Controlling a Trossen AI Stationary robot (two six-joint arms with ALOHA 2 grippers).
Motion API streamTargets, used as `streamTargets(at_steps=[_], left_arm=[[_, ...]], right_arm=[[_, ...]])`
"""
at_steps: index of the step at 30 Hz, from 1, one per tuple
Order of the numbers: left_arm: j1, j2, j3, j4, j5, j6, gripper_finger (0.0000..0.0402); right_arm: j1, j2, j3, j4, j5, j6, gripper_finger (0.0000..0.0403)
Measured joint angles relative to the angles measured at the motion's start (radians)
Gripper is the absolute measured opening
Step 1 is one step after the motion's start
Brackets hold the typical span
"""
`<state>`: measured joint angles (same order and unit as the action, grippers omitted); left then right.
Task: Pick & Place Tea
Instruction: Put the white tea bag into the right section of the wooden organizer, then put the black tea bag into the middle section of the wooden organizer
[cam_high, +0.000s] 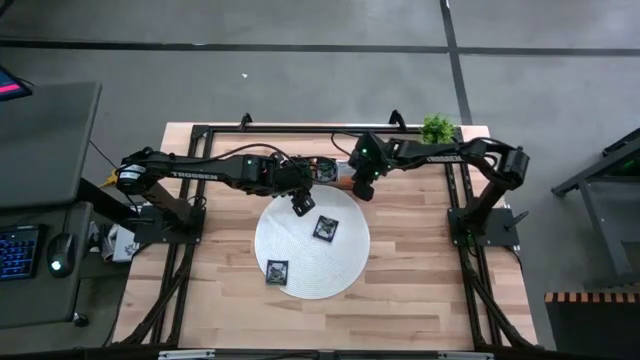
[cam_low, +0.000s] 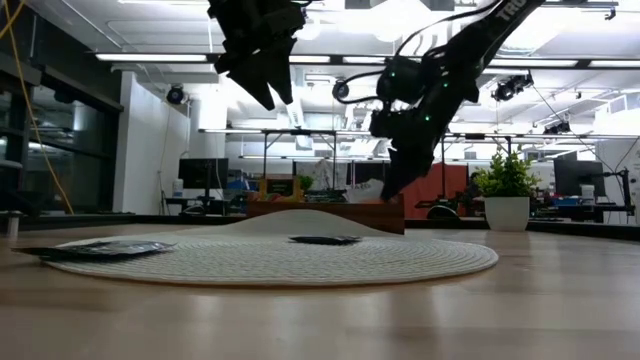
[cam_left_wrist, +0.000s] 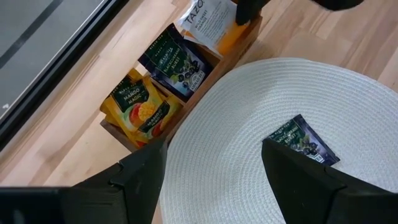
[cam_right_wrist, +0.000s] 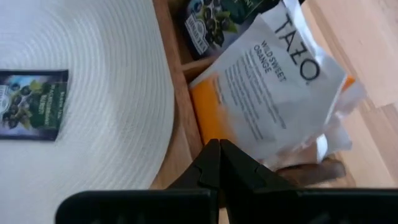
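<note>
The tea is small flat sachets. Two black ones (cam_high: 325, 229) (cam_high: 277, 271) lie flat on the round white mat (cam_high: 312, 270). The wooden tray (cam_left_wrist: 214, 71) at the mat's far edge holds orange sachets (cam_left_wrist: 140, 109), black ones (cam_left_wrist: 174, 62) and a white and orange one (cam_right_wrist: 273, 87), leaning in its compartments. My right gripper (cam_right_wrist: 219, 146) is shut, slanting down at the tray's right compartment, its tips at the white and orange sachet's lower edge. My left gripper (cam_left_wrist: 214, 180) hangs open above the mat's far part, with nothing between its fingers. My right gripper's shut fingertips (cam_right_wrist: 211, 155) stand at the orange-coloured edge (cam_right_wrist: 211, 127) of the white and orange sachet, coming slanting down from the table's right. I cannot tell whether they touch it or have any of it between them.
A small potted plant (cam_high: 437, 128) stands at the table's far right corner. The black frame rails (cam_high: 460, 200) run along the table's sides. Bare wood lies near the front edge (cam_high: 400, 310).
</note>
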<state>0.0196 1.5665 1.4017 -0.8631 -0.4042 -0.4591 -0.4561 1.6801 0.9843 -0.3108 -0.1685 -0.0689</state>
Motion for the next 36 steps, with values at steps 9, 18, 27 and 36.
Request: streamTargets(at_steps=[9,18,27,36], left_arm=[[0.0,0.0,0.0,0.0,0.0,0.009,0.0259],[0.0,0.0,0.0,0.0,-0.001,0.009,0.0259],[0.0,0.0,0.0,-0.001,-0.001,0.006,0.0259],[0.0,0.0,0.0,-0.008,0.001,0.004,0.0259]], right_arm=[[-0.002,0.033,0.002,0.032,0.086,0.034,0.0],[-0.008,0.03,0.002,0.024,0.125,0.068,0.0],[-0.006,-0.045,-0.002,0.013,0.133,0.066,0.0],[0.001,-0.143,-0.001,0.013,0.051,0.072,0.0]])
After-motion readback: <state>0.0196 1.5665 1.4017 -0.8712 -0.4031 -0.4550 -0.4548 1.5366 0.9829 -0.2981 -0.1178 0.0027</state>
